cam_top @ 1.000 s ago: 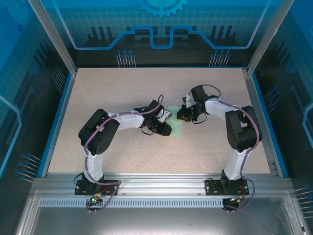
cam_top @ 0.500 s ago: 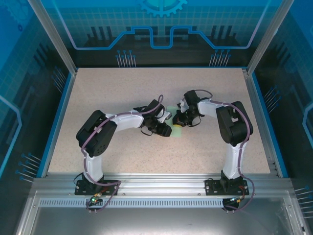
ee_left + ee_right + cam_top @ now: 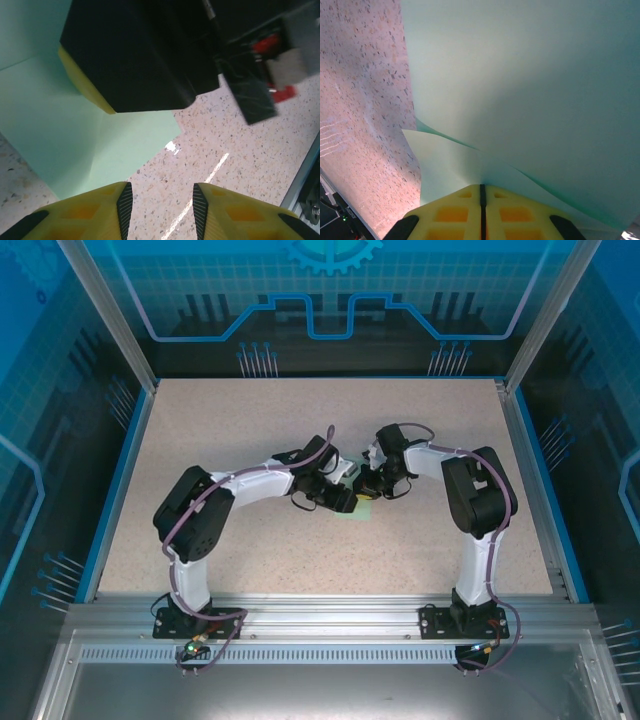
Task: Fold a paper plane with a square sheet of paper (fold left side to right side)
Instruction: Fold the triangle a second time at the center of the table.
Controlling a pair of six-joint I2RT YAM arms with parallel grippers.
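Observation:
The square sheet of paper (image 3: 60, 135) is pale mint green and lies partly folded on the speckled table, with a soft crease and one flap raised. From above, a sliver of the sheet (image 3: 357, 511) shows beneath the two wrists. My right gripper (image 3: 481, 187) is shut, and loose layers of the sheet (image 3: 530, 85) meet at its tips. Its yellow finger (image 3: 84, 84) rests on the paper in the left wrist view. My left gripper (image 3: 162, 200) is open just beside the sheet's near corner, with bare table between its fingers. Both grippers (image 3: 345, 498) (image 3: 368, 485) meet at the table's middle.
The speckled table (image 3: 250, 420) has a blue rim and aluminium posts around it. A metal rail (image 3: 305, 195) shows at the right edge of the left wrist view. The two wrists nearly touch over the paper.
The right gripper has moved left towards the left gripper, and the paper is now mostly covered. The left gripper has edged right and slightly farther from the bases.

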